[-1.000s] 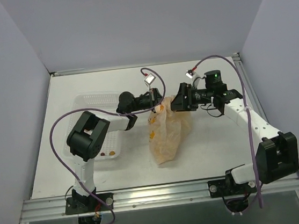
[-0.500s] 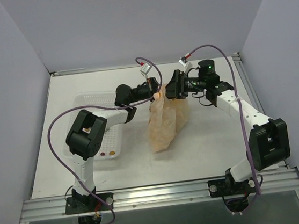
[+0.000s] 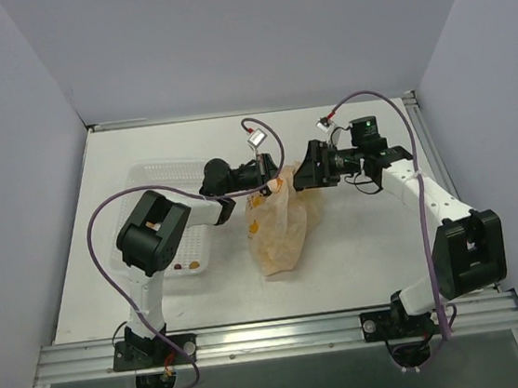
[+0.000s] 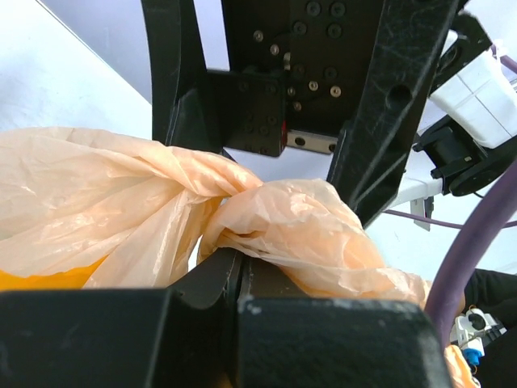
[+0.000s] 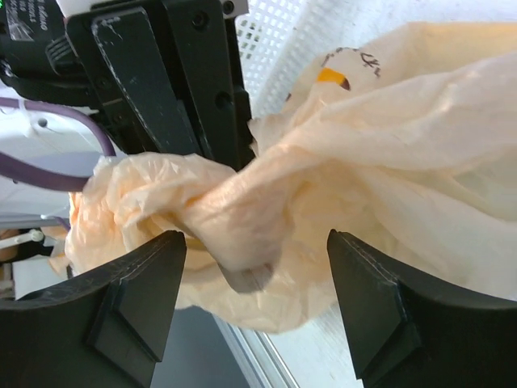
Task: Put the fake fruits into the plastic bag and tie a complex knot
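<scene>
Left wrist shows my left gripper [image 4: 241,271] pinched tight on a twist of the bag [image 4: 299,226]. My right gripper [image 5: 254,263] stands spread around the bunched plastic beside it, not gripping. Bag sits mid-table between them. I'd close right before pulling. Since a second ago, the bag has bunched narrower and shifted left.
</scene>
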You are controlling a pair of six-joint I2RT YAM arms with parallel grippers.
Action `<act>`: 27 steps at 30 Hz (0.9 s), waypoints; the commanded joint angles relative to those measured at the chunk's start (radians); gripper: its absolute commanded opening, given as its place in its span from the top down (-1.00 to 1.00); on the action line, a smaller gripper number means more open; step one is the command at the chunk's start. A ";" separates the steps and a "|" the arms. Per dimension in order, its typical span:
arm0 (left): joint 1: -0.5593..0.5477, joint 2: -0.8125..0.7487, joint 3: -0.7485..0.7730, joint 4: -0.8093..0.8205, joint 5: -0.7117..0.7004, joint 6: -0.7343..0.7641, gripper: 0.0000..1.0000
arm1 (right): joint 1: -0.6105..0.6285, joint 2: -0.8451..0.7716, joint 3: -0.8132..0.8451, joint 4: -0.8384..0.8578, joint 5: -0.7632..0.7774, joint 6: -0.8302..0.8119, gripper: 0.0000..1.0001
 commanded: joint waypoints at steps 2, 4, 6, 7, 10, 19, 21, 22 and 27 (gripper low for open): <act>-0.002 0.009 0.044 0.165 0.022 0.012 1.00 | -0.053 -0.047 0.089 -0.202 -0.023 -0.166 -0.47; -0.002 0.007 0.044 0.164 0.021 0.009 1.00 | -0.074 -0.056 0.098 -0.225 -0.043 -0.185 -0.40; -0.002 0.006 0.044 0.159 0.016 0.004 1.00 | -0.103 -0.078 0.081 -0.233 -0.058 -0.198 -0.27; -0.003 0.006 0.044 0.159 0.015 0.003 1.00 | -0.109 -0.087 0.074 -0.233 -0.061 -0.226 -0.12; -0.006 0.007 0.050 0.159 0.010 -0.008 1.00 | -0.109 -0.110 0.029 -0.220 -0.083 -0.281 0.05; -0.014 -0.008 0.039 0.127 -0.008 -0.031 1.00 | -0.097 -0.227 -0.239 0.244 -0.052 -0.200 -0.03; -0.016 -0.011 0.035 0.122 -0.013 -0.038 1.00 | -0.085 -0.243 -0.264 0.293 -0.025 -0.212 -0.15; -0.017 -0.013 0.032 0.122 -0.015 -0.042 1.00 | -0.073 -0.247 -0.291 0.319 -0.003 -0.208 -0.16; -0.022 -0.017 0.025 0.118 -0.021 -0.054 1.00 | -0.022 -0.224 -0.301 0.401 0.070 -0.200 -0.06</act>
